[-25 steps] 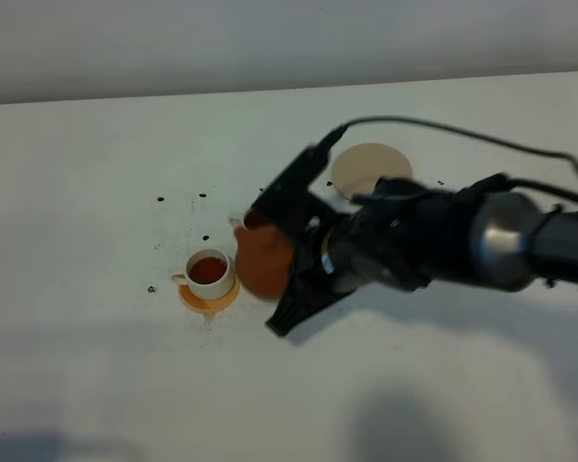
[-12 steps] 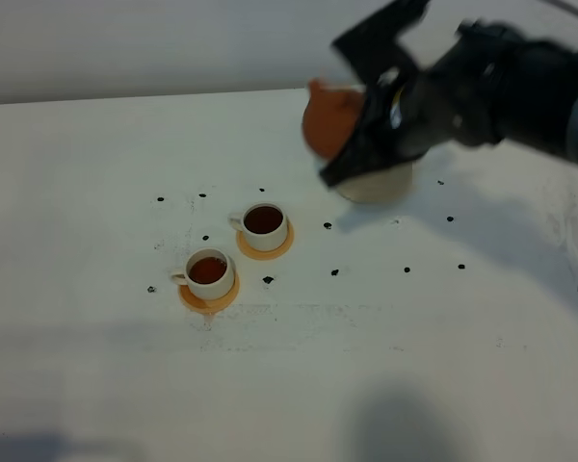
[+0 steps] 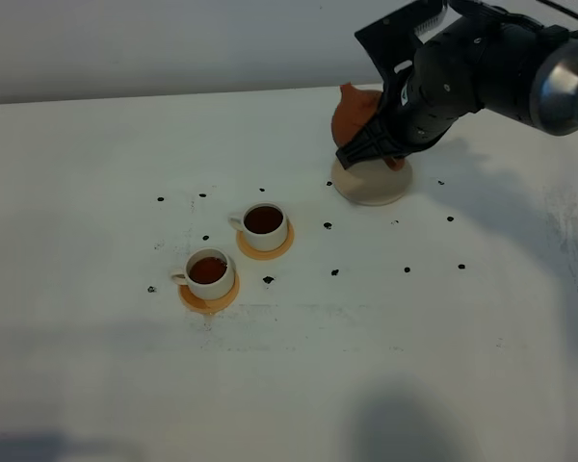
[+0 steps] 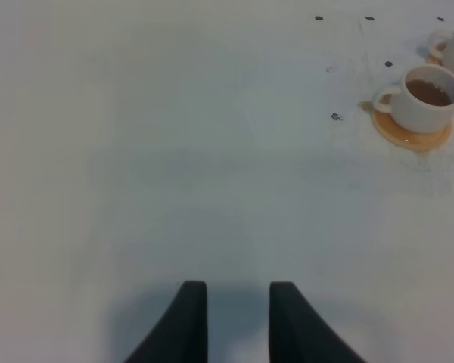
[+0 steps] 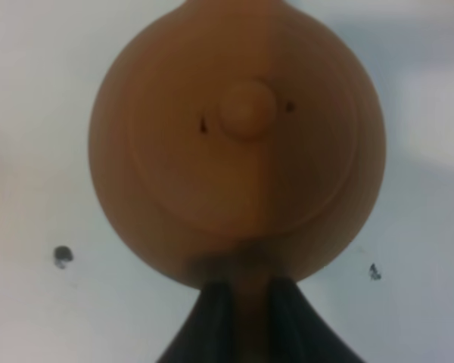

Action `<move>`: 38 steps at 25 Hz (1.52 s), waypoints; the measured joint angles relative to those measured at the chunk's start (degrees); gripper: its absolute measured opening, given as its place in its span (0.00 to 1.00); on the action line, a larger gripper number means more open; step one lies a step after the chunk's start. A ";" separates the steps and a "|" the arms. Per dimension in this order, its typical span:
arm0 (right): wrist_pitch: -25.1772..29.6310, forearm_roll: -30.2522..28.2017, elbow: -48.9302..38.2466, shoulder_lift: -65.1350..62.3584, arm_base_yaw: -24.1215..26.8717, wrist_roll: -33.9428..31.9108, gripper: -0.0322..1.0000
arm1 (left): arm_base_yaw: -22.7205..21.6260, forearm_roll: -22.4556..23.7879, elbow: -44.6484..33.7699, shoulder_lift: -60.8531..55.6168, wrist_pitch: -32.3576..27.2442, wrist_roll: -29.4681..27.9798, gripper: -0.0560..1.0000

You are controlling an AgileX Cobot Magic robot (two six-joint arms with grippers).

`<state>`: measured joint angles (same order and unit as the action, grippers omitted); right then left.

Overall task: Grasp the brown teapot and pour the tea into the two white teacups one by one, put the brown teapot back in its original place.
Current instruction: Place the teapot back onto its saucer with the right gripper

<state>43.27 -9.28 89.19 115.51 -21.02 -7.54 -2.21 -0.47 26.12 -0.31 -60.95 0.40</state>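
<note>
On the white counter [image 3: 96, 385], nearest the camera, a small white ceramic teacup [image 3: 210, 272] stands on its orange coaster [image 3: 209, 298], and just behind it the second white teacup [image 3: 264, 225]; both hold dark tea, so the pouring looks finished. The left pincer [image 4: 238, 318] hangs over bare counter, narrow and holding nothing. Farther back, the right pincer [image 5: 242, 306] grips the handle of the round reddish-brown clay teapot [image 3: 352, 114], which is at the pale beige round coaster [image 3: 371, 185]. What seems left is to lower it onto the coaster and release it.

No readable text, label, brand or number on anything before us in these views.
</note>
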 joint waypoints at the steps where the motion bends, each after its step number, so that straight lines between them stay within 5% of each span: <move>1: -0.14 0.28 0.00 0.46 0.26 0.06 0.12 | 0.00 0.00 0.00 0.00 0.00 0.00 0.26; 17: -4.81 1.39 0.15 5.50 2.34 0.06 0.12 | 0.00 0.00 0.00 0.00 0.00 0.00 0.26; 38: -4.17 5.96 0.19 7.41 3.08 1.38 0.12 | 0.00 0.00 0.00 0.00 0.00 0.00 0.26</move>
<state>39.10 -3.32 89.38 122.93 -17.94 -6.16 -2.21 -0.47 26.12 -0.31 -60.95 0.40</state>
